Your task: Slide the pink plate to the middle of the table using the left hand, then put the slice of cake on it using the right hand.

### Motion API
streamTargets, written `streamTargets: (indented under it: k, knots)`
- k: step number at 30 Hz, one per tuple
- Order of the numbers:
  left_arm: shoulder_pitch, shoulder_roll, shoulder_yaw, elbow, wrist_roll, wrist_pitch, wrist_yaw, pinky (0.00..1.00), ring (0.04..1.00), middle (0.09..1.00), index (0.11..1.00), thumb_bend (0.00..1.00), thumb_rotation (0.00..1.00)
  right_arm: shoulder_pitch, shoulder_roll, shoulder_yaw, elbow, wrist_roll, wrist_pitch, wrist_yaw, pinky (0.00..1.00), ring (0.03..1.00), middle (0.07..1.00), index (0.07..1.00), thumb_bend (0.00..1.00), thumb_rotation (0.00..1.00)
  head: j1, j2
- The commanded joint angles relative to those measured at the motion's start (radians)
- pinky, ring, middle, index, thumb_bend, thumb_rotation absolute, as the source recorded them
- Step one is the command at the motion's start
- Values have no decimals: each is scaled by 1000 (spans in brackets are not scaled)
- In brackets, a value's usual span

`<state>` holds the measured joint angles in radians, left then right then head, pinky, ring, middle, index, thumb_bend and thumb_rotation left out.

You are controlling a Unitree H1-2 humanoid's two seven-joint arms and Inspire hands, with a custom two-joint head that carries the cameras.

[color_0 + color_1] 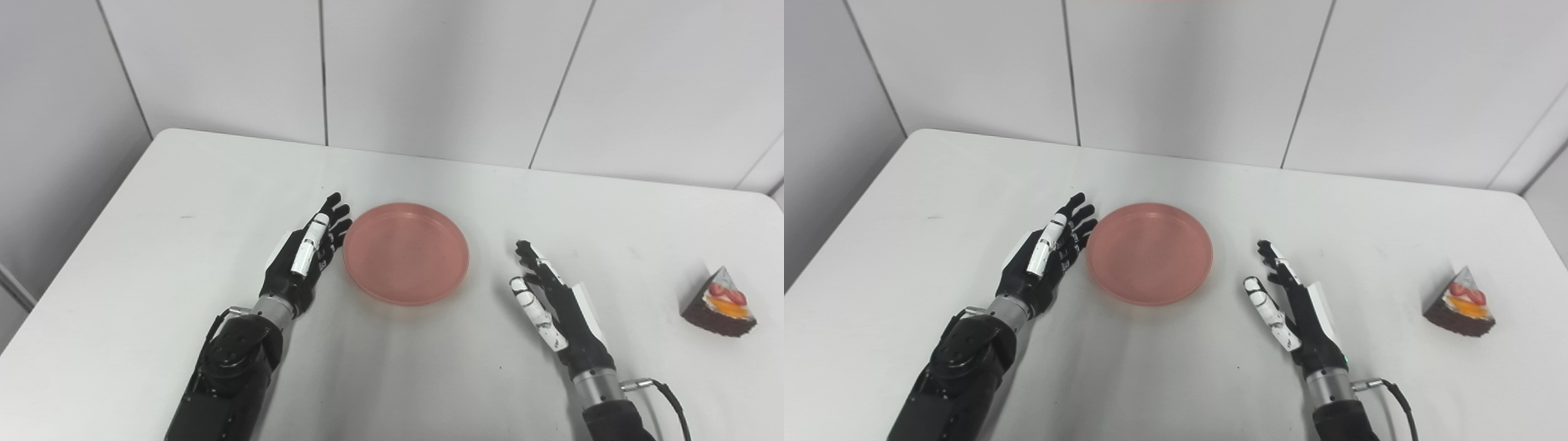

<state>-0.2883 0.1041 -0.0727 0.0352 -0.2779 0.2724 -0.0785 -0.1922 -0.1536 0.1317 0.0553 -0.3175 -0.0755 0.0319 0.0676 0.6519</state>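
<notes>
Seemingly the slide is still under way: from the left eye, the plate (406, 253) sits mid-table, left hand (304, 255) spread flat beside its rim. From the right eye, the right hand (1295, 306) waits empty, fingers apart; the cake (1461, 302) rests far right, unmoved.

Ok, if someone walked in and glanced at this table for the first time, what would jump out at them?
Most likely the round pink plastic plate, empty, near the middle of the white table. Next, the two black-and-white robot hands flanking it, both open: the left hand right beside its rim, the right hand further off. Last, the wedge of chocolate cake with fruit topping, alone at the far right.
</notes>
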Motion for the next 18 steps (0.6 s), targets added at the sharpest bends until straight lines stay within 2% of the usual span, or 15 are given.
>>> streamTargets:
  k: [1, 18]
  knots:
    - [48, -26, -48, 10, -26, 97, -75, 936, 956, 973, 966, 384, 1000, -2, 5, 8, -13, -1, 31, 12, 839, 896, 906, 909, 339, 1000, -7, 1]
    - [83, -12, -66, -20, -38, 120, -140, 957, 960, 979, 969, 379, 1000, 2, 23, 12, -32, -5, 65, 12, 839, 898, 916, 916, 341, 1000, -66, 8]
